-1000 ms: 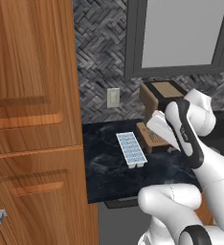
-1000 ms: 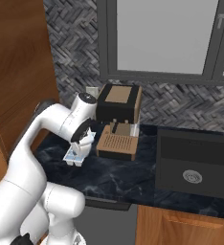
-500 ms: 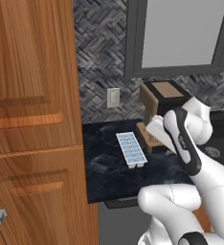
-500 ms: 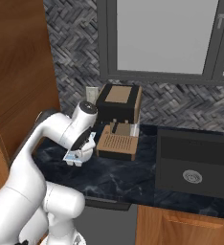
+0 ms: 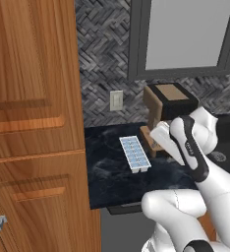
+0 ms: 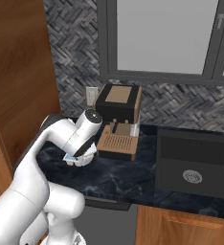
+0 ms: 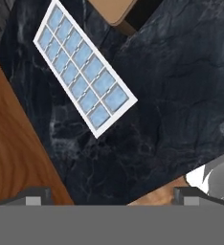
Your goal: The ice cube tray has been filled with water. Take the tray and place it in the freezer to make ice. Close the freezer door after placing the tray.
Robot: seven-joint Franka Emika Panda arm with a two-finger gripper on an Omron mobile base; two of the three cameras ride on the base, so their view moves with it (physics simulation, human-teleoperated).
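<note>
My claw is spread wide, empty, above the tray, not touching. Tray lies flat on the dark surface, just beside the brown block, water in cells. Nothing done: grab, freezer placement, door closing all left.

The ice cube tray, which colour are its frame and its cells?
White frame, pale-blue cells; the ice cube tray shows best in the hand view.

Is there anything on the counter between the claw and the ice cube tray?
No. In the hand view only bare dark marbled counter separates the open claw from the white rectangular plastic ice cube tray.
</note>
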